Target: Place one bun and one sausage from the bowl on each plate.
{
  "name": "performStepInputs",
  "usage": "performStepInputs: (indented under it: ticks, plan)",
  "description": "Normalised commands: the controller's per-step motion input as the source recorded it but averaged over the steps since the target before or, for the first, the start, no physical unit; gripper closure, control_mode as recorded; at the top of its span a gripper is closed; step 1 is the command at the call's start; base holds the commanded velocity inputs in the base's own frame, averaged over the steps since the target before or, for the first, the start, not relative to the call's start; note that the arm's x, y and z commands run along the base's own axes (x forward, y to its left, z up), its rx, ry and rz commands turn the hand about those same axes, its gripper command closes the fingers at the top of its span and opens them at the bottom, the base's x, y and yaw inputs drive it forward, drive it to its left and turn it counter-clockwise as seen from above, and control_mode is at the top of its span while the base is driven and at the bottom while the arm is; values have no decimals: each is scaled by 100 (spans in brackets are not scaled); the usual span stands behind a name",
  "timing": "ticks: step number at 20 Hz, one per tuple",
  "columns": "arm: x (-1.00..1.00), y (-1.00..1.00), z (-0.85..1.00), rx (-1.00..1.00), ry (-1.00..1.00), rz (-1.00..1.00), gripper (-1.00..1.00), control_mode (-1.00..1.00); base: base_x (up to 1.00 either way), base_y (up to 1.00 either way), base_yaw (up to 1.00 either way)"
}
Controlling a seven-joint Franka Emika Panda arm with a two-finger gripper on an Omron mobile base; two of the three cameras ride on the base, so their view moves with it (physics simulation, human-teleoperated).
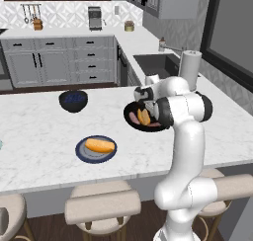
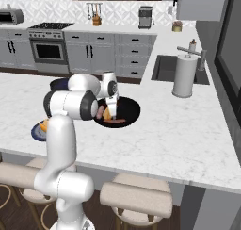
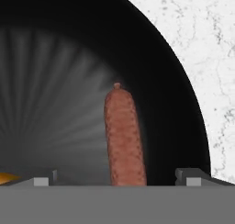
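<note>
The black bowl (image 1: pixel 148 129) (image 2: pixel 134 109) sits on the counter under my hand. Low inside it hangs my gripper (image 3: pixel 115 179), open, with its fingertips (image 3: pixel 43 180) wide apart. A pinkish-red sausage (image 3: pixel 123 136) lies between them on the bowl's floor (image 3: pixel 174 103), untouched. A bun (image 1: pixel 144 116) (image 2: pixel 108 114) and another sausage (image 1: pixel 132 118) (image 2: pixel 116 121) also lie in the bowl. The dark blue-grey plate (image 1: pixel 81 155) (image 2: pixel 36 131) holds one bun (image 1: pixel 100 145), partly hidden by my arm in the right base view. A sliver of the pale aqua plate (image 1: pixel 1 145) shows at the left edge.
A smaller dark-blue bowl (image 1: pixel 73 100) stands behind the plate. A white paper-towel roll (image 1: pixel 189 62) (image 2: pixel 183 76) stands by the sink (image 2: pixel 172 66) to the right. Stools (image 1: pixel 101 205) line the counter's near edge.
</note>
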Motion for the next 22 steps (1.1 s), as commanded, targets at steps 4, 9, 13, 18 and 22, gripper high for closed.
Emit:
performStepInputs:
  ticks: [4,9,13,18,22]
  plan:
    - [18,-9,-29,-1,4,0,-100,-100,0,0,0]
    - [-20,-10,-54,-1,10,0,-100,-100,0,0,0]
    - [-23,0,-53,0,4,0,-100,-100,0,0,0]
    - [0,0,-73,-5,5,0,100,-100,0,0,0]
    - [-7,1,-28,-4,-4,0,100,-100,0,0,0]
